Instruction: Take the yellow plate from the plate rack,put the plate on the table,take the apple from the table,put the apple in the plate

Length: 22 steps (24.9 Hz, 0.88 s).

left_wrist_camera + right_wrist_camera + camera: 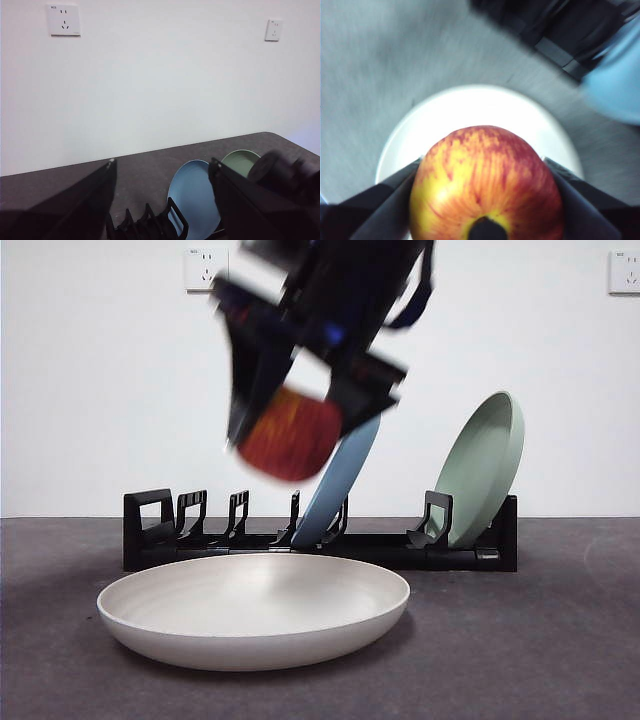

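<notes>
Your right gripper (290, 435) pinches the apple (291, 435) between both jaws, a little above the yellow plate (254, 623), which lies on the table (540, 660) just in front of the plate rack (320, 535). Lower it straight down over the plate's centre, release only near the surface so it won't roll. Your left gripper (162, 172) waits, jaws spread.

The yellow plate (253, 612) looks matte, the counter (540, 660) matte and speckled, the plate rack (320, 540) black plastic, the apple (487, 187) smooth.
</notes>
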### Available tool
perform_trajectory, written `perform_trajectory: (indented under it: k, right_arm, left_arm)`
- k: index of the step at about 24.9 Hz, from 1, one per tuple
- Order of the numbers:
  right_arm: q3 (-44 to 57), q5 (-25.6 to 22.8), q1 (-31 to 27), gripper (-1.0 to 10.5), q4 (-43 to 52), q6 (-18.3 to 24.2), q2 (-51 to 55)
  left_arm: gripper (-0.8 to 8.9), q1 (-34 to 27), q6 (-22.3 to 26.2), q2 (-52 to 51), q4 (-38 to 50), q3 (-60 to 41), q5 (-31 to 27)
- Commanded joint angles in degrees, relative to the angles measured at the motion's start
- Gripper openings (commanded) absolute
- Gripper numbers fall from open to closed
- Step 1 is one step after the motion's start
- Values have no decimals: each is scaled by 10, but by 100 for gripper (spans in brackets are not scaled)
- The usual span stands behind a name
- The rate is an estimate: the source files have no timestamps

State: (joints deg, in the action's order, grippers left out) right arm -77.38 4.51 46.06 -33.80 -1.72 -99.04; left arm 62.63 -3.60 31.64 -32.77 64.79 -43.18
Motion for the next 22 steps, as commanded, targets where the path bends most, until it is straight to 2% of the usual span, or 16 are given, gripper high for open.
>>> perform_trajectory:
  k: [1, 6, 11, 12, 16, 17, 18, 22]
  right_arm:
    - [2, 0, 18, -12, 2, -3, -45]
    - [2, -19, 33, -12, 3, -3, -113]
    - [2, -38, 34, 19, 3, -3, -120]
    - [2, -38, 34, 80, 3, -3, -120]
    - [2, -38, 34, 518, 3, -3, -120]
    - [2, -38, 34, 589, 3, -3, -120]
    - [2, -38, 34, 631, 3, -3, -120]
    - [2, -34, 34, 637, 3, -3, -120]
  left_arm:
    - [315, -1, 6, -2, 0, -2, -2]
    - [315, -1, 6, -2, -10, -2, -2]
    - [315, -1, 2, -2, -30, -2, -3]
    - [315, -1, 2, -2, -31, -2, -2]
    - [315, -1, 2, -2, -33, -2, -2]
    - [315, -1, 2, -2, -34, -2, -2]
    - [315, -1, 2, -2, -34, -2, -2]
    - [315, -1, 1, -2, -37, -2, -2]
